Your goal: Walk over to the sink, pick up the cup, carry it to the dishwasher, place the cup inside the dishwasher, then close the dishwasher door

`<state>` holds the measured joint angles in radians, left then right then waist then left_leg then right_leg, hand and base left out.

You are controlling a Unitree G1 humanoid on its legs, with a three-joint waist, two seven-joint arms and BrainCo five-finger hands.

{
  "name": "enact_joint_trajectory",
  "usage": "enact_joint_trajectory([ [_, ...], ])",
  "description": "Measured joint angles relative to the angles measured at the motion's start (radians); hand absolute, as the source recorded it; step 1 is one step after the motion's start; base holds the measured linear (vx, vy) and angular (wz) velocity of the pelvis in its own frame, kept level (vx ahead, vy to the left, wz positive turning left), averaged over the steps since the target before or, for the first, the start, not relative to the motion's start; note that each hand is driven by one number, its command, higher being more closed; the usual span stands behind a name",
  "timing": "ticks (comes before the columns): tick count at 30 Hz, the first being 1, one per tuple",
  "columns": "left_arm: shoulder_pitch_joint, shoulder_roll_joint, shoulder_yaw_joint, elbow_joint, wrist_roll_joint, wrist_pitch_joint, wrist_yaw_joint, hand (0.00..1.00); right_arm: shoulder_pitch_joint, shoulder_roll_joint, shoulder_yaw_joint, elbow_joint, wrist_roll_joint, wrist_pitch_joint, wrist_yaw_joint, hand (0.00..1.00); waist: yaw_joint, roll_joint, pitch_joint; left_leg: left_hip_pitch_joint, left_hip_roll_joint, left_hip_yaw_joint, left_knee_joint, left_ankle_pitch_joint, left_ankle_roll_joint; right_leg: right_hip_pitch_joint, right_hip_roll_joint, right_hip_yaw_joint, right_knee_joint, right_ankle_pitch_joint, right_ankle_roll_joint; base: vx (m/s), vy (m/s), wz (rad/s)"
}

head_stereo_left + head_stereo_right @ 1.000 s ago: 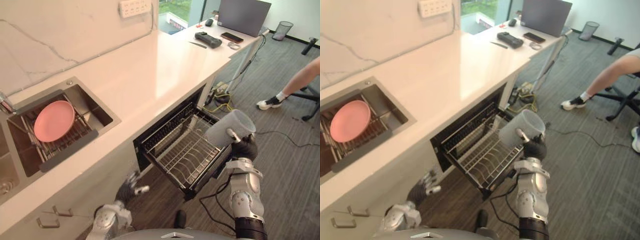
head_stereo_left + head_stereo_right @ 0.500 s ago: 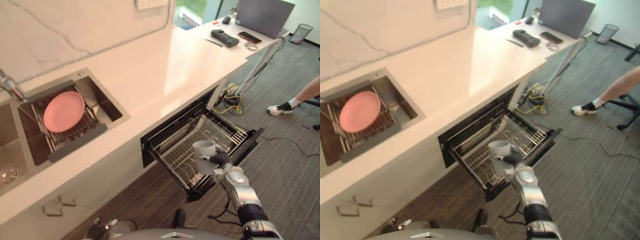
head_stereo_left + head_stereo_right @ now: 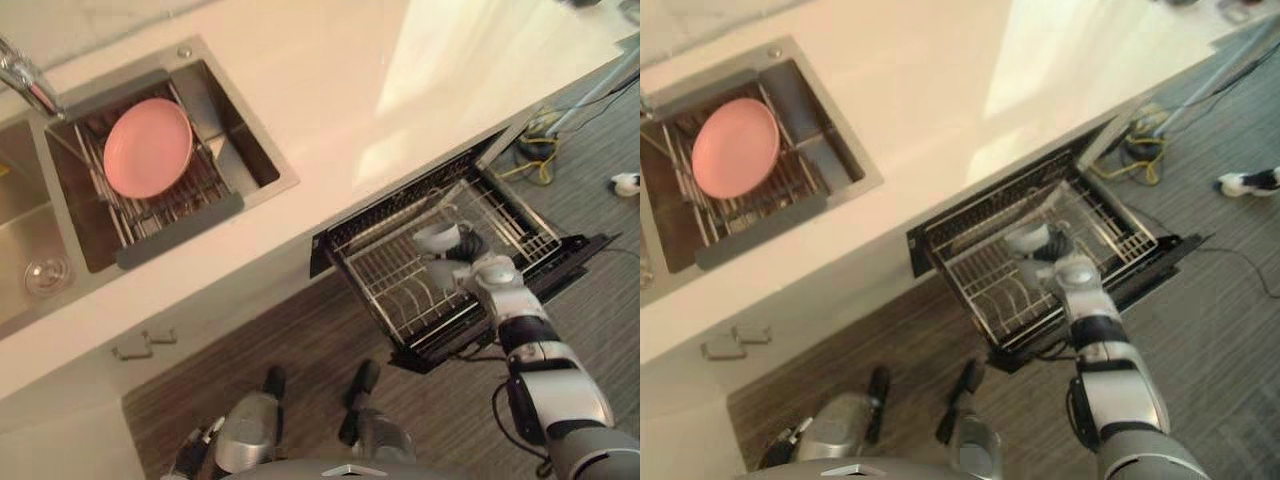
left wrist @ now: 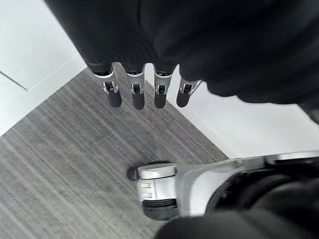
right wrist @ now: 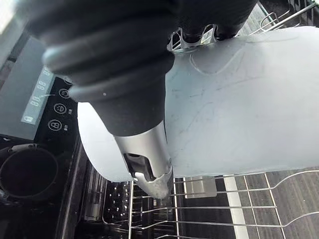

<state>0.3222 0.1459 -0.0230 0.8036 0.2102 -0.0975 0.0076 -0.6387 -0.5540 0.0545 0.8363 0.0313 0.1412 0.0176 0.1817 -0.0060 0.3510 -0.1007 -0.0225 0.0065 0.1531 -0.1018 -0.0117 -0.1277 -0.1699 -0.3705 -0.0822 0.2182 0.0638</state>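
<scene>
Right hand (image 3: pixel 470 247) is clamped on the cup (image 3: pixel 437 237), thumb (image 5: pixel 149 167) pressed across its pale wall, and it holds the cup low over the middle of the dishwasher rack (image 3: pixel 395 295). From the wrist view the cup lies closer to sideways than upright, just above the rack's wires. I cannot tell whether it touches them yet.

My main worry is the release. If I let go with the cup tilted like this, I expect it to roll along the rack or wedge crookedly between the prongs instead of seating. A second risk is the way out: my fingers sit close to the wires, and lifting away carelessly could hook one and drag the rack or knock the cup over.

The rack is pulled out together with the upright dishwasher door (image 3: pixel 580 255). A cup left standing proud would likely stop that door from shutting.

Left hand (image 4: pixel 133 92) hangs well away from the rack, fingers straight, holding nothing.
</scene>
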Motion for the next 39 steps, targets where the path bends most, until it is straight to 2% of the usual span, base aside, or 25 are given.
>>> enact_joint_trajectory([
  [5, -0.001, 0.001, -0.025, 0.009, 0.020, 0.018, 0.014, 0.00, -0.078, -0.012, 0.022, 0.043, 0.001, 0.016, 0.000, 1.00, 0.032, -0.001, 0.062, -0.062, -0.009, -0.015, 0.033, 0.003, 0.003, -0.038, -0.008, -0.013, 0.000, 0.013, -0.004, -0.06, 0.027, 0.13],
  [9, -0.006, -0.014, -0.029, 0.018, 0.060, 0.059, 0.070, 0.00, -0.134, -0.015, 0.049, 0.048, 0.003, 0.027, 0.001, 1.00, 0.039, -0.001, 0.118, -0.095, -0.017, -0.034, 0.048, 0.009, 0.002, -0.053, -0.013, -0.029, 0.000, 0.021, -0.008, -0.03, 0.017, 0.14],
  [14, -0.040, -0.008, -0.020, 0.034, 0.100, 0.071, 0.122, 0.00, -0.198, -0.015, 0.100, 0.054, 0.013, 0.064, 0.007, 1.00, 0.044, -0.001, 0.148, -0.146, -0.020, -0.036, 0.078, 0.010, 0.005, -0.087, -0.017, -0.031, 0.001, 0.033, -0.014, -0.04, 0.024, 0.05],
  [20, -0.082, -0.005, -0.019, 0.034, 0.110, 0.068, 0.144, 0.00, -0.224, -0.012, 0.143, 0.083, 0.023, 0.084, 0.025, 1.00, 0.048, 0.000, 0.153, -0.196, -0.020, -0.038, 0.126, -0.003, 0.006, -0.114, -0.016, -0.031, 0.008, 0.039, -0.023, -0.02, 0.013, 0.01],
  [26, -0.095, -0.005, -0.030, 0.041, 0.110, 0.054, 0.142, 0.00, -0.244, -0.007, 0.150, 0.118, 0.043, 0.127, 0.020, 1.00, 0.055, 0.005, 0.161, -0.203, -0.019, -0.043, 0.125, -0.001, 0.006, -0.127, -0.019, -0.033, 0.027, 0.026, -0.035, -0.02, 0.015, 0.02],
  [34, -0.114, -0.010, -0.073, 0.074, 0.109, 0.053, 0.165, 0.00, -0.287, -0.004, 0.149, 0.204, 0.092, 0.139, -0.018, 1.00, 0.075, 0.024, 0.169, -0.221, -0.020, -0.067, 0.116, 0.021, -0.001, -0.139, -0.020, -0.058, 0.031, 0.029, -0.032, 0.00, -0.002, 0.09],
  [35, -0.115, -0.010, -0.073, 0.074, 0.106, 0.053, 0.173, 0.00, -0.290, -0.001, 0.149, 0.204, 0.102, 0.137, -0.027, 0.00, 0.076, 0.025, 0.168, -0.222, -0.020, -0.068, 0.114, 0.023, -0.001, -0.140, -0.020, -0.059, 0.031, 0.029, -0.032, 0.00, 0.000, 0.00],
  [37, -0.122, -0.010, -0.075, 0.074, 0.104, 0.053, 0.193, 0.00, -0.305, 0.005, 0.149, 0.211, 0.123, 0.134, -0.052, 0.00, 0.076, 0.025, 0.168, -0.224, -0.021, -0.069, 0.107, 0.029, -0.002, -0.146, -0.021, -0.059, 0.034, 0.029, -0.033, 0.00, 0.000, 0.00],
  [39, -0.142, -0.009, -0.078, 0.081, 0.096, 0.053, 0.210, 0.00, -0.319, 0.006, 0.147, 0.214, 0.143, 0.108, -0.085, 0.00, 0.077, 0.026, 0.168, -0.232, -0.021, -0.075, 0.106, 0.034, -0.004, -0.153, -0.021, -0.064, 0.035, 0.029, -0.035, -0.01, -0.002, 0.07],
])
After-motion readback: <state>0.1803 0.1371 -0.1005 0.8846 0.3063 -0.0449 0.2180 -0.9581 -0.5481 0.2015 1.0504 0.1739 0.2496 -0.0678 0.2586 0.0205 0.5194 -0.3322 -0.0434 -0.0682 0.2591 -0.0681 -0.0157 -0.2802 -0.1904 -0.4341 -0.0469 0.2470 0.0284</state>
